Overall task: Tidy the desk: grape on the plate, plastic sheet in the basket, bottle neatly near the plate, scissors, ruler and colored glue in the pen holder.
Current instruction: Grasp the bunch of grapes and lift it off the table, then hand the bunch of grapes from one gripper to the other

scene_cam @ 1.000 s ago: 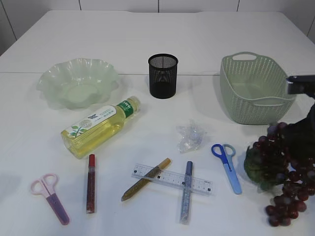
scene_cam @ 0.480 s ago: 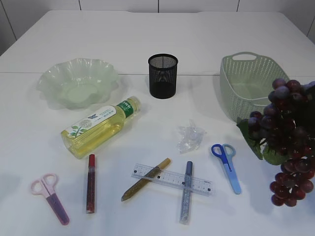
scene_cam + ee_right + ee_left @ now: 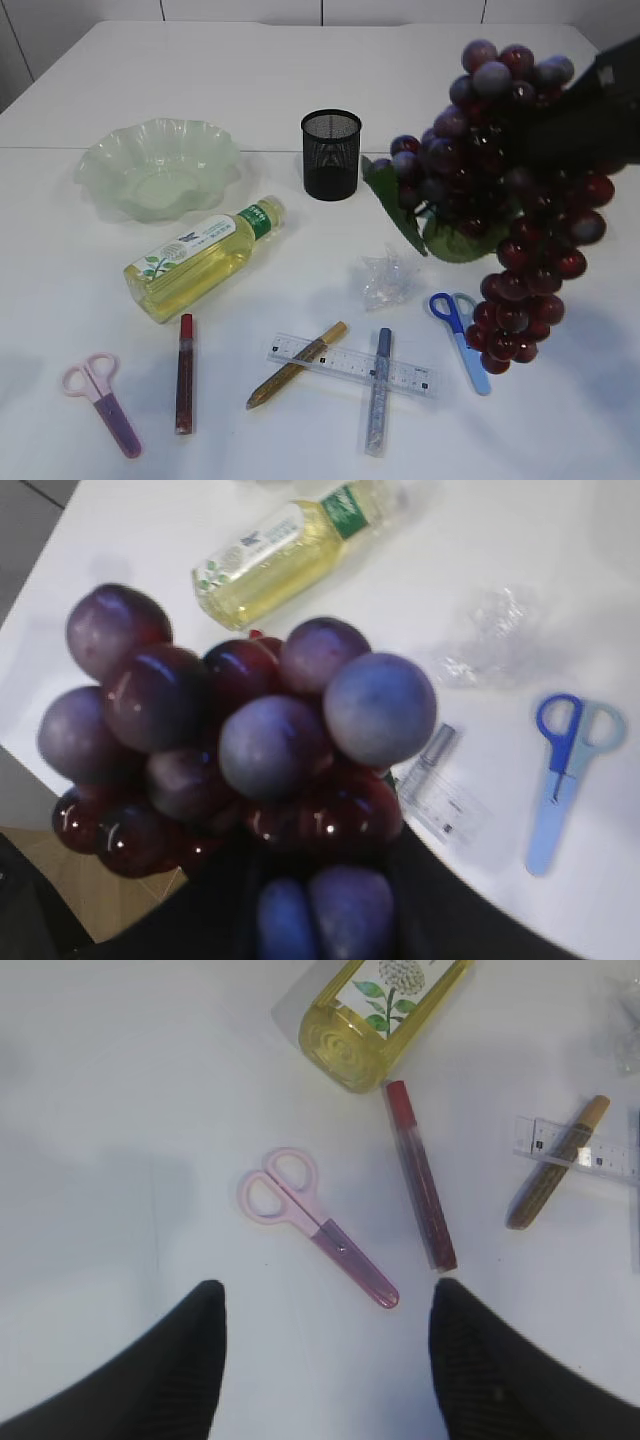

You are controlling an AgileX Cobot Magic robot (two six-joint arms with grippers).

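My right claw [image 3: 560,130] grips the grape [image 3: 500,190] bunch, held high over the tabletop [image 3: 300,60] near the pen holder [image 3: 331,153]; my left claw [image 3: 325,1360] hovers wide, empty. I should carry it slowly (berries dangle) to the plate [image 3: 160,175], then lower gently

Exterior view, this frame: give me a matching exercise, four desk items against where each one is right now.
Items:
1. grape bunch
2. bottle
3. gold glue stick
4. pen holder

Places:
A. lying on its side in front of the plate
B. standing upright on the table, behind the bottle's cap end
C. lifted above the table, held by the right gripper
D. lying with its upper end across the ruler

Pairs: 1-C, 2-A, 3-D, 4-B
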